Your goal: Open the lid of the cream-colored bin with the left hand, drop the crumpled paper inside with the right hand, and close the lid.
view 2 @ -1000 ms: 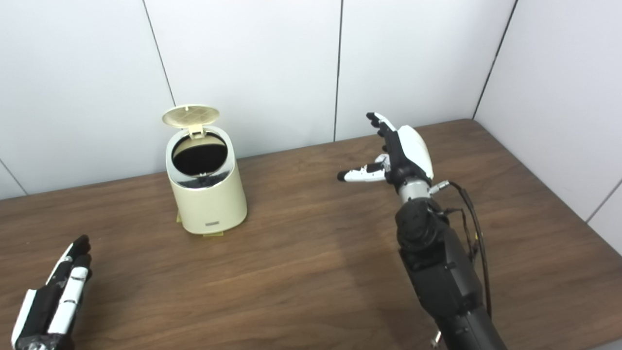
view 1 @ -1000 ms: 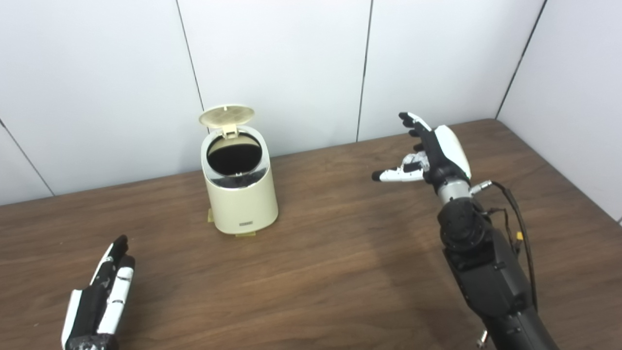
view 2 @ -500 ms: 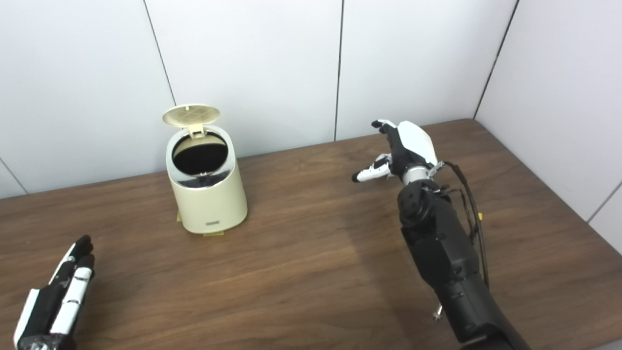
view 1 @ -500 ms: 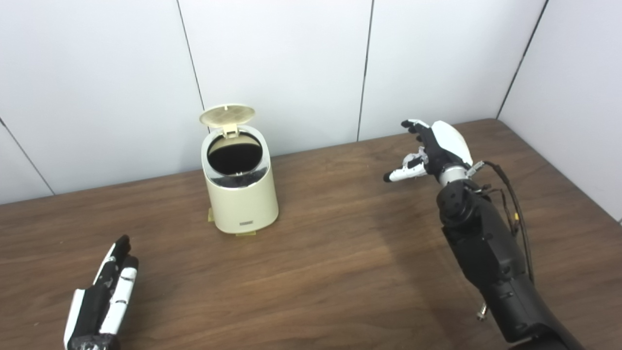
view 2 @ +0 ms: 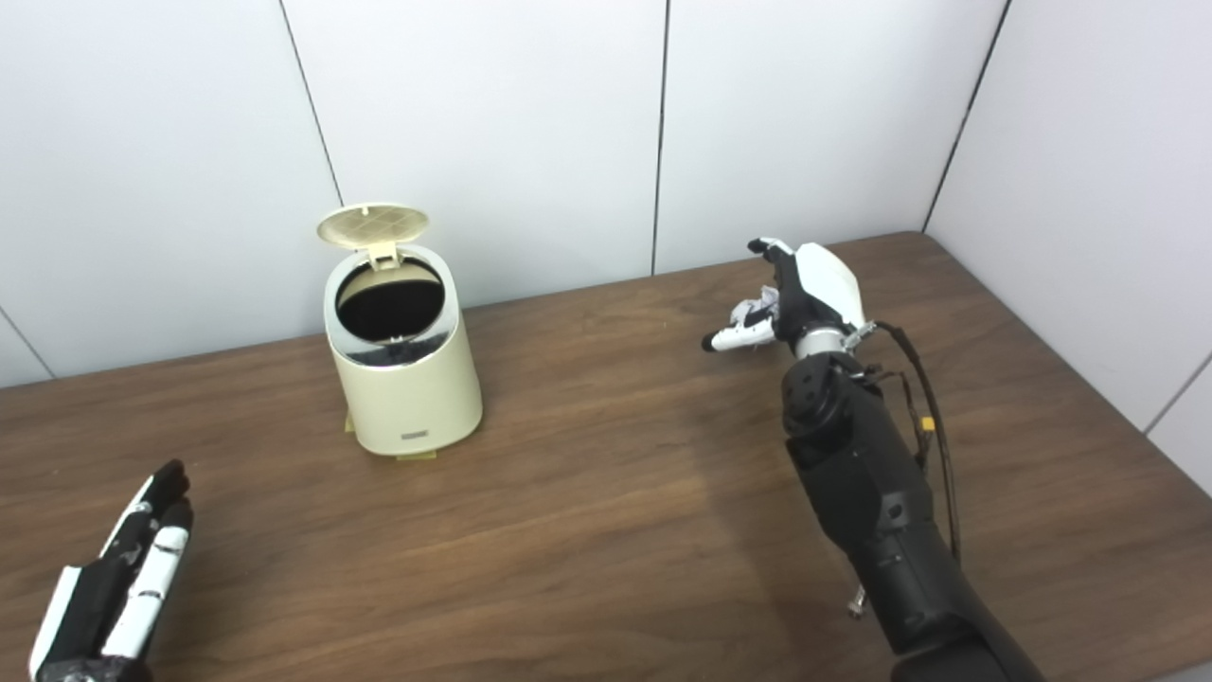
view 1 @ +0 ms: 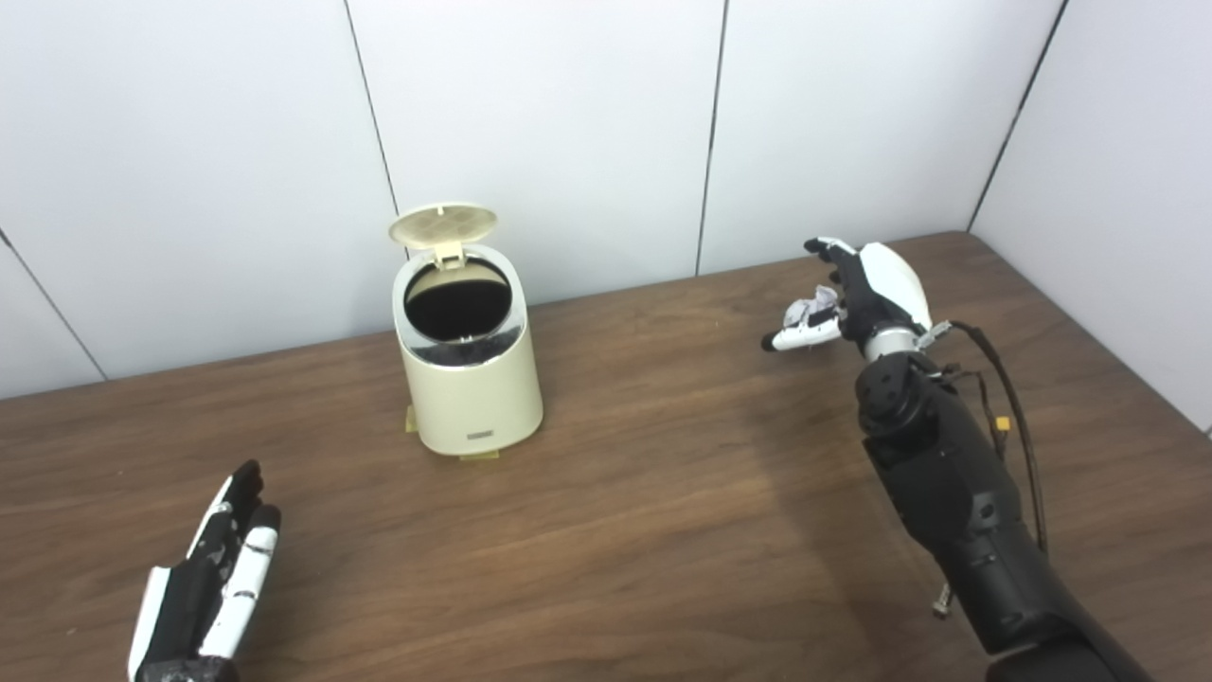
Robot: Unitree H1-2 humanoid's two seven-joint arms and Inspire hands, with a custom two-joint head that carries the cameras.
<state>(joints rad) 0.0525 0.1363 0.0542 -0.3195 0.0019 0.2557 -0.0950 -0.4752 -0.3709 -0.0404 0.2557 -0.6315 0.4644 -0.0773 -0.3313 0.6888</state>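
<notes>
1. Cream bin [view 1: 469, 379] stands far-left on the table [view 1: 663, 493], lid [view 1: 442, 222] raised; its small front label is unreadable.
2. Right hand [view 1: 866, 289], fingers spread, reaches over crumpled paper [view 1: 805, 309], far right.
3. Left hand [view 1: 204, 587] lies open, near-left.

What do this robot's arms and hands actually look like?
Each hand is black with glossy white shells and white finger segments tipped in black: see the left hand and right hand. The right forearm is chunky matte black, with thin black cables looped along its outer side.

White panelled walls [view 1: 549, 114], dark seams, brown wooden table [view 1: 644, 511]
</notes>
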